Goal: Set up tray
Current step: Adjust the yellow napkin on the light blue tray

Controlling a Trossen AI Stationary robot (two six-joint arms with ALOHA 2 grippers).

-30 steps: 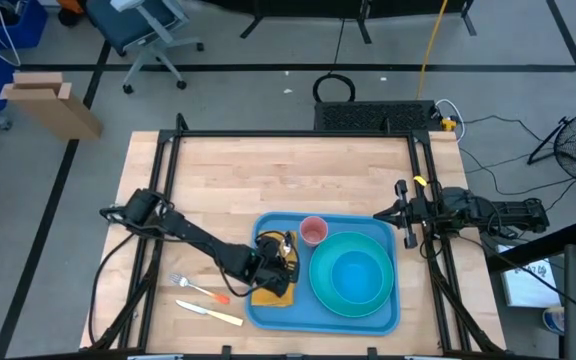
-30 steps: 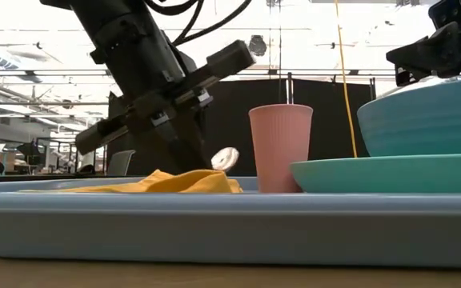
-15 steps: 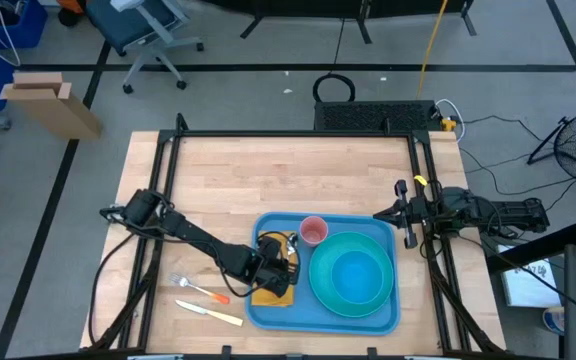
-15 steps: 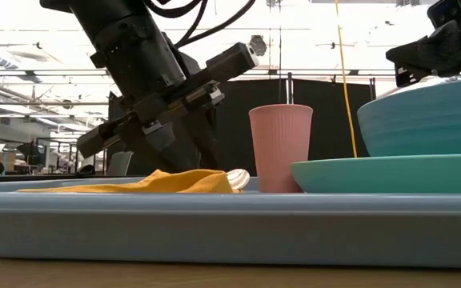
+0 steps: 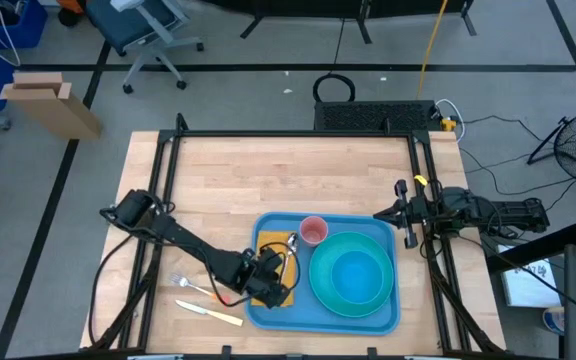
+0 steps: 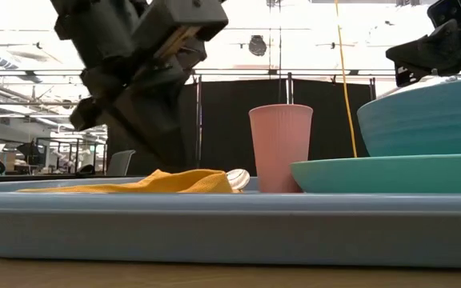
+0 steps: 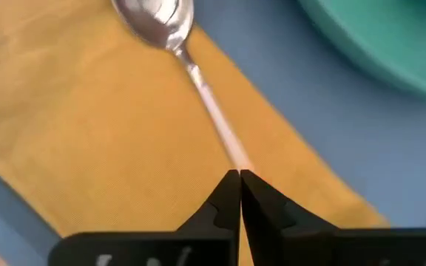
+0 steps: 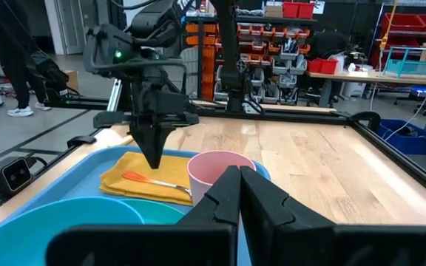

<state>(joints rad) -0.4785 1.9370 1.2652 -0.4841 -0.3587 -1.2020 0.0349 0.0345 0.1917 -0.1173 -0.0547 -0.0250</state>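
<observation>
The blue tray point(image 5: 386, 232) lies at the table's near right and carries a teal bowl on a teal plate point(image 5: 351, 275), a pink cup point(image 5: 313, 231) and a yellow napkin point(image 7: 87, 133). A spoon point(image 7: 198, 81) lies flat on the napkin, its bowl point(image 6: 237, 178) toward the cup. My left gripper point(image 7: 239, 181) points down over the spoon's handle, its fingers shut. My right gripper point(image 8: 239, 181) is shut and empty at the table's right edge point(image 5: 405, 215). My left gripper's fingertips stand over the middle of the spoon's handle point(image 7: 228, 144), coming from above. The fingertips hide the handle below them, so I cannot tell whether they touch it. In the right wrist view the gripper's tip point(image 8: 154, 164) shows just above the lying handle point(image 8: 143, 179).
A fork point(image 5: 183, 283) with an orange handle and a knife point(image 5: 208, 313) lie on the wood left of the tray. The far half of the table point(image 5: 288, 170) is bare wood. Black frame rails run along both sides.
The spoon, held tilted with its bowl raised, has come down to lie flat on the napkin. My left gripper has then gone up and toward the table's near edge, while the spoon has stayed in place.
</observation>
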